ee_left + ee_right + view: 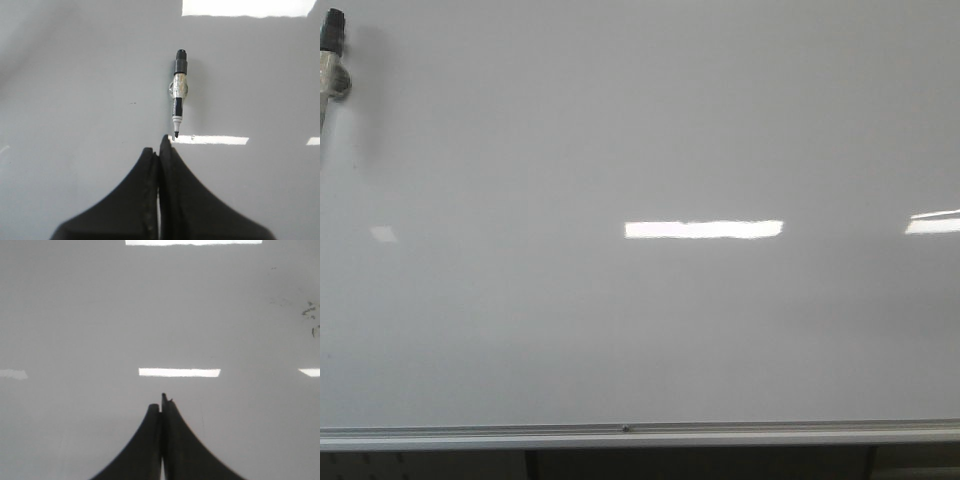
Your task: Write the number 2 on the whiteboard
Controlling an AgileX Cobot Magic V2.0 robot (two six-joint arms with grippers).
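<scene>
The whiteboard [640,340] is glossy white-grey and fills almost the whole front view, with a silver rail [740,431] along its near edge. No number 2 shows on it in any view. A black-and-white marker [179,92] lies uncapped on the board, its tip pointing toward my left gripper [159,147], which is shut and empty just short of that tip. The marker also shows at the far left corner of the front view [333,55]. My right gripper [161,404] is shut and empty over bare board [75,315]. Neither gripper shows in the front view.
Bright rectangular light reflections [703,229] lie on the board. Faint dark ink smudges [310,315] mark the board in the right wrist view. A tiny dark speck [132,103] sits beside the marker.
</scene>
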